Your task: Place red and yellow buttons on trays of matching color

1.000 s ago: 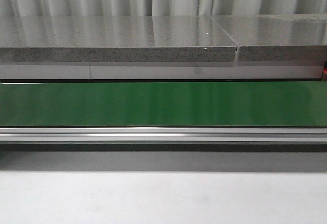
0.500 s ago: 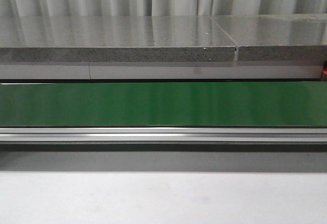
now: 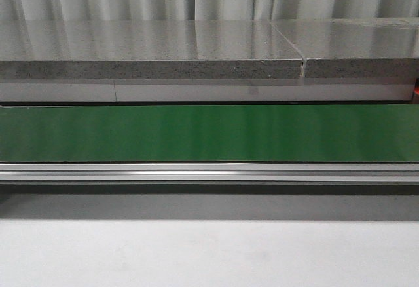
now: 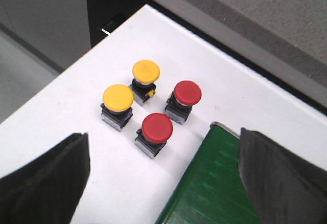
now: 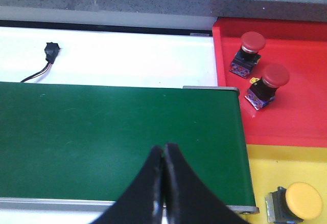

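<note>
— While over the green belt [image 5: 117,137]: right gripper [image 5: 163,183] clenched, fingertips touching, gripping nothing.
— Left gripper [image 4: 163,178]?
— Spread wide, holding nothing. Hovering above 4 loose buttons beside the belt's end: 2 yellow buttons [image 4: 118,98] [image 4: 145,71], 2 red buttons [image 4: 157,128] [image 4: 187,92], all upright on white table [image 4: 61,127].
— Trays?
— Red tray [image 5: 296,116] just past belt end, carrying 2 red buttons [image 5: 252,42] [image 5: 275,75]. Yellow tray [image 5: 265,173] beside it, 1 yellow button [image 5: 303,200].

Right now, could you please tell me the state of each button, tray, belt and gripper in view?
Left gripper: open, holding nothing.
Right gripper: shut, holding nothing.
Four loose buttons: upright, unsorted.
Red tray: holds two red buttons.
Yellow tray: holds one yellow button.
Green belt: bare.
</note>
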Motion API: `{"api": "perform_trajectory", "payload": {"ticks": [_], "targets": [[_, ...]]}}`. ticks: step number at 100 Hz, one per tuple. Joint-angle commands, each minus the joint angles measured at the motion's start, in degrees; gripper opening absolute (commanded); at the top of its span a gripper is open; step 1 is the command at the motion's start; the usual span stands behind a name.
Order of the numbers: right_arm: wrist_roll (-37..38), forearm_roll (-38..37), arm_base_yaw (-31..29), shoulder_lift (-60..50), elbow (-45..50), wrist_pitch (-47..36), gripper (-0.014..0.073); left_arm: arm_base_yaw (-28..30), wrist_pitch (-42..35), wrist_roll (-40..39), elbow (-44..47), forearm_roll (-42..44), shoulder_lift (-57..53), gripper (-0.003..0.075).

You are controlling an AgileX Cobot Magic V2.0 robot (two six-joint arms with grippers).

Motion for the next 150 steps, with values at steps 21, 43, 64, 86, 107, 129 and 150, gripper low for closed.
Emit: {"api": "perform_trajectory", "payload": {"ticks": [21,43,64,86,107,129,150], "targets": [[-0.4,-0.42,0.07,-0.39,-2.0,-3.36,-0.0068,0.19,-3.25,-0.5,-7.1,-1.61,16.9,0.0588],[-0.4,-0.42,0.07,-0.39,-2.0,-3.36,-0.0068,0.19,-4.45,-0.5,-9.31,-1.61,24.53,0.0588],[-0.4,-0.42,0.07,-0.39,-2.0,-3.36,-0.0068,0.19,-5.47,-0.5,-11.2,-1.61,29.12,0.0588],[-0.4,-0.42,0.07,-0.39,-2.0,-3.36,-0.0068,0.19,-5.47,-0.5,-13.78,-1.61,32.94,0.0588],[-0.4,-0.42,0.07,-0.39,-2.0,-3.36,-0.0068,0.19,-5.37,-0.5,-14.4,-1.61,35.37,0.0588],[-0.4,-0.42,0.07,-0.39,-2.0,-3.36,-0.0068,0.19,-5.47,-0.5,-14.4,-1.61,35.92,0.0464],[-0.4,-0.42,0.07,-0.39,-2.0,-3.36,-0.0068,0.19,-5.16,-0.5,-14.4,-1.61,35.92,0.0147]]}}
